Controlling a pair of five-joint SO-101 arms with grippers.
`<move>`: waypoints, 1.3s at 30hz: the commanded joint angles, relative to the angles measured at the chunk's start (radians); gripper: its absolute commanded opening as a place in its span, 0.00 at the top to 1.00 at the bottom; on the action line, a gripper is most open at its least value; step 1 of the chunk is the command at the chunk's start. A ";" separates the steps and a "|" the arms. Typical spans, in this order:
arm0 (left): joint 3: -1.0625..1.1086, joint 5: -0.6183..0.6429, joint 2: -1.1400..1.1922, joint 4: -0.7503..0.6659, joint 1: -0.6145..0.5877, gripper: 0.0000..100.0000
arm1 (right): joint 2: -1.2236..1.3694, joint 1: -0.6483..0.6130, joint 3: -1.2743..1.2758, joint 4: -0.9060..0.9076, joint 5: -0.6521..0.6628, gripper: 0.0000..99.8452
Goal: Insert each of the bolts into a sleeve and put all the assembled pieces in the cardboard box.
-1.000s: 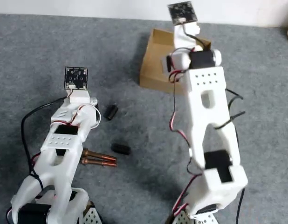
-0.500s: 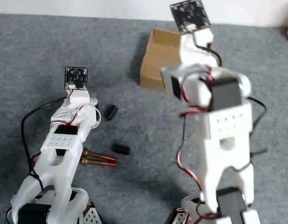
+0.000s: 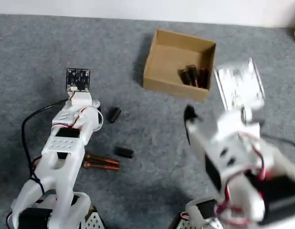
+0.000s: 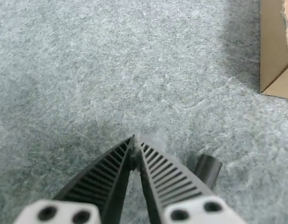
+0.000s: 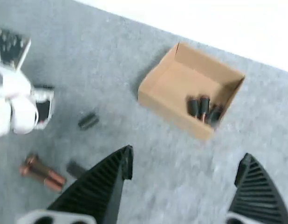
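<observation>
High view, nearest me: two copper-coloured metal bolts (image 3: 100, 162) lie side by side, one short black cylindrical sleeve (image 3: 123, 152) just beyond, a second sleeve (image 3: 115, 114) farther. Assembled dark pieces (image 3: 194, 76) sit in the brown cardboard box (image 3: 171, 88) toward the bench's (image 3: 42, 43) far edge. My left gripper (image 4: 134, 140) is pressed together; my right gripper (image 5: 187, 154) is spread wide.

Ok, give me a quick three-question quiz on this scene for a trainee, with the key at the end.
1. How many loose bolts lie on the carpet?
2. True or false: the right end effector is shut.
3. Where are the assembled pieces? A: on the carpet. B: in the cardboard box. C: in the left end effector.
Key: 1, two. 2, false, it is open. 3, B.
</observation>
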 commanded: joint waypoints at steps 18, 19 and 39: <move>-0.047 0.014 -0.010 -0.012 -0.015 0.99 | -0.608 -0.016 1.368 -0.696 0.199 0.68; -0.050 0.035 -0.010 -0.009 -0.018 0.99 | -0.602 -0.039 1.402 -0.743 0.199 0.68; -0.337 0.180 -0.341 0.681 -0.206 0.99 | 0.136 -0.421 1.262 -1.099 0.199 0.68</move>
